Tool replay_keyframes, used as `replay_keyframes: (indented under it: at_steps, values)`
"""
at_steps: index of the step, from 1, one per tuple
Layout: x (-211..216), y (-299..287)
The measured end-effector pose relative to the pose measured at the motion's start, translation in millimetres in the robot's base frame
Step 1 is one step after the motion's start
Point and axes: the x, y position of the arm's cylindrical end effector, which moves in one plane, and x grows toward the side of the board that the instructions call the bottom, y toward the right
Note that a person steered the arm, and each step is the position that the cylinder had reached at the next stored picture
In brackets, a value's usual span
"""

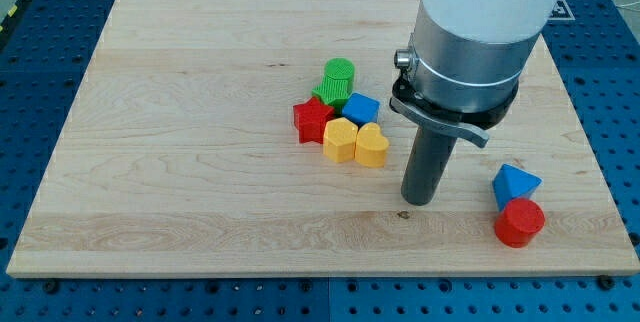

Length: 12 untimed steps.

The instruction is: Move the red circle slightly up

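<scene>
Camera view: arm's (480,32) top cropped.

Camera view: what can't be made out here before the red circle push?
- Upper arm: cut off by the view's top edge; only the white and grey housing shows.
- Green block: its lower part is hidden behind the red star-shaped block and blue block, so its full shape is unclear.
- Blue block touching the red circle block: exact shape unclear.
- My tip: whether it touches the wooden board cannot be told.
</scene>
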Motion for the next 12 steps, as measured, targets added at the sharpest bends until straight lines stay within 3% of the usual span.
replay_keyframes:
  at_steps: [3, 5, 8, 10, 12]
  values:
    - [-12, 16]
    - [-41, 77]
    - [-67, 119]
    - [-42, 217]
    - [36, 251]
